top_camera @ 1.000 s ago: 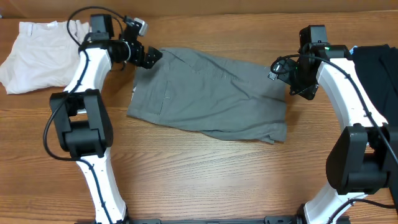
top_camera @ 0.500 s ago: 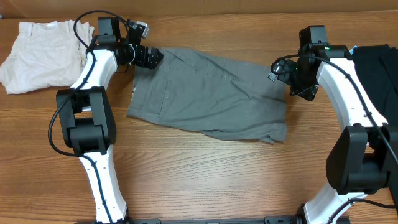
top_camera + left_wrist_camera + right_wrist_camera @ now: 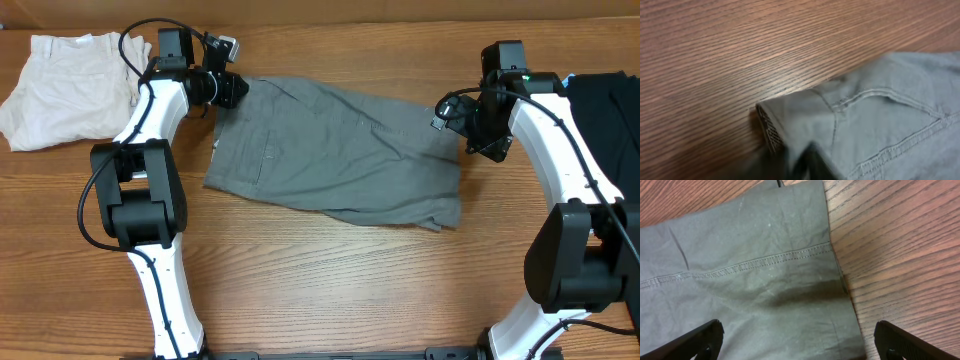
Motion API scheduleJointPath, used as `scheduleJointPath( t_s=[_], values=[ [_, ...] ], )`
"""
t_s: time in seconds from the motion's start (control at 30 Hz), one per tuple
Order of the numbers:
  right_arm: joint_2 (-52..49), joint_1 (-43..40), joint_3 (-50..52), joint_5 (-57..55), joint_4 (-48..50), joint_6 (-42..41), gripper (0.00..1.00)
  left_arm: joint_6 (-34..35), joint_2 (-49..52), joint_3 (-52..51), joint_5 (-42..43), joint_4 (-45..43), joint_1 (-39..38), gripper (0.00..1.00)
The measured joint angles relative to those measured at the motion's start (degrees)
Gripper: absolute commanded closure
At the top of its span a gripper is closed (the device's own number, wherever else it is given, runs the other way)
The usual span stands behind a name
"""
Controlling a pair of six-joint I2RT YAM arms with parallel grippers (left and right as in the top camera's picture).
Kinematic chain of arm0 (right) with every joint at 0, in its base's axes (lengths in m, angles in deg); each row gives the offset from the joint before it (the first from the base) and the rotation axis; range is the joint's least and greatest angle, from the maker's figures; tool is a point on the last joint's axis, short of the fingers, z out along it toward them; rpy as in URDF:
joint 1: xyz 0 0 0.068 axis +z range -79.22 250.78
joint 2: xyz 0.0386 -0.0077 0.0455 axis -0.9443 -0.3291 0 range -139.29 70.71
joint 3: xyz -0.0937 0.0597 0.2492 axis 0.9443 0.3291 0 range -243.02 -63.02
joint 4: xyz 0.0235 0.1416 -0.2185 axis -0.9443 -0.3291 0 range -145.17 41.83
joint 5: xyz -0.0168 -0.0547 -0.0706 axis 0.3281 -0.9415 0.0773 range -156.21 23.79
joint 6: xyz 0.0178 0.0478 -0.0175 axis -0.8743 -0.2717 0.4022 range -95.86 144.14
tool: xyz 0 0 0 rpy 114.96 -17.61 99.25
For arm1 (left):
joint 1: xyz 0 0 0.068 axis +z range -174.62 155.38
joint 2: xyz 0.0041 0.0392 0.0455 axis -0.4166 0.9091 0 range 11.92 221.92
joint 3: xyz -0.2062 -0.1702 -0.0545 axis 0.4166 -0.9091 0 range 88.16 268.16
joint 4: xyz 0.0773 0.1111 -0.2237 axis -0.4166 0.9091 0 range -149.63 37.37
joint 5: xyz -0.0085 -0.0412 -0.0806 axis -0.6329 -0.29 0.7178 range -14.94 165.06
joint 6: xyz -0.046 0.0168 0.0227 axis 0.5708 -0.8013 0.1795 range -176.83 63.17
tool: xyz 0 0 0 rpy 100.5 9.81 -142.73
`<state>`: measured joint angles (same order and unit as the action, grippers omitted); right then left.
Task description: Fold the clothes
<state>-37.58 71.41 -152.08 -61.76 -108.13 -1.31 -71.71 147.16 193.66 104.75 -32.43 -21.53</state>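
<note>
Grey shorts (image 3: 340,150) are spread flat mid-desk (image 3: 330,290). Right tool (image 3: 805,342) hangs wide open over their 3 o'clock hem, gripping nothing. Left tool (image 3: 232,90) looks pinched closed on their 11 o'clock corner. Cream shorts (image 3: 65,85) sit way out at 10 o'clock.

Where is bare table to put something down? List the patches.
Widest: the table in front of the grey shorts, between the arm bases. The back strip behind them, and the left edge in front of the cream shorts. Crowded: around the left gripper, and the right edge by the black cloth.
</note>
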Motion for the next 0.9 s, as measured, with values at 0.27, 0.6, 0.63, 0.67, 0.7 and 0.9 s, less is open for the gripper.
scheduleJointPath(
  t_s=[0.27, 0.6, 0.63, 0.67, 0.7, 0.9],
  values=[
    [0.0, 0.0, 0.0, 0.02, 0.0, 0.02, 0.0, 0.0, 0.0, 0.02, -0.02, -0.22, 0.0, 0.96],
    [0.0, 0.0, 0.0, 0.0, -0.02, 0.0, 0.0, 5.6, -0.11, 8.2, -0.02, 7.76, 0.04, 0.96],
    [0.0, 0.0, 0.0, 0.04, -0.02, 0.0, 0.0, 5.88, -0.2, 8.94, -0.22, 9.07, 0.04, 0.96],
    [0.0, 0.0, 0.0, 0.02, 0.0, -0.02, 0.0, 6.21, -0.39, 9.84, -0.81, 10.95, 0.04, 0.96],
    [0.0, 0.0, 0.0, 0.02, -0.02, 0.0, 0.0, 6.88, -0.81, 10.54, -2.19, 13.79, 0.04, 0.96],
    [0.0, 0.0, 0.0, 0.02, -0.28, 0.02, 0.0, 9.97, -1.09, 10.97, -16.09, 21.99, 0.55, 0.96]
  ],
)
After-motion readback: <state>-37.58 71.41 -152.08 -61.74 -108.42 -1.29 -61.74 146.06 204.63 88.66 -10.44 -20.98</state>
